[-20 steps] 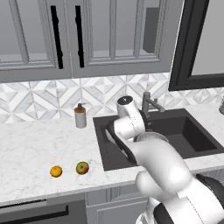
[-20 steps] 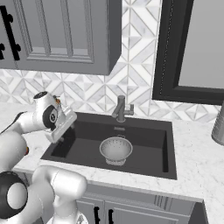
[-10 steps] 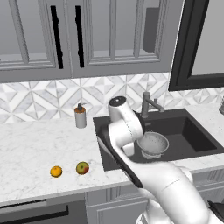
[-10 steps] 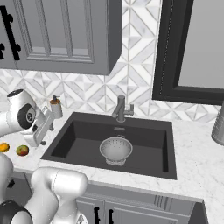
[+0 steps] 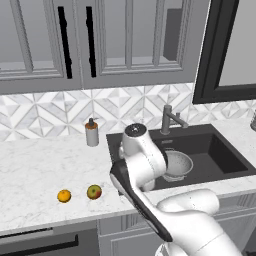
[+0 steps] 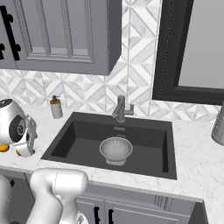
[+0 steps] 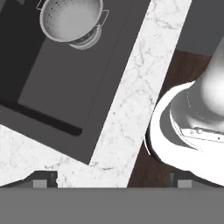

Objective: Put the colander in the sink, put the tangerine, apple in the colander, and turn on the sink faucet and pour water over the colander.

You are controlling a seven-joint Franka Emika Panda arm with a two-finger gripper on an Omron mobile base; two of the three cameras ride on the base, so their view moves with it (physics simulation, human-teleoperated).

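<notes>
The silver perforated colander [image 5: 177, 165] [image 6: 116, 149] [image 7: 71, 18] stands upright in the dark sink [image 5: 220, 150] [image 6: 148, 135], below the faucet [image 5: 167, 120] [image 6: 121, 108]. On the counter left of the sink lie the orange tangerine [image 5: 64, 195] and, to its right, the red-green apple [image 5: 94, 191]. A bit of the tangerine [image 6: 3, 148] shows behind my hand in the right base view. My gripper [image 7: 111, 180] is open and holds nothing. It hangs above the marble strip at the sink's near left corner, looking down, apart from both fruits and the colander.
A soap dispenser [image 5: 91, 132] [image 6: 56, 107] stands at the backsplash left of the sink. A grey metal canister [image 6: 218, 124] sits on the counter at the far right. The counter's front edge runs just below my hand, and my own white arm crosses in front of the sink.
My arm has swung left, from over the sink to the counter at its left edge. The colander has stayed in the basin. The jaws have stayed open.
</notes>
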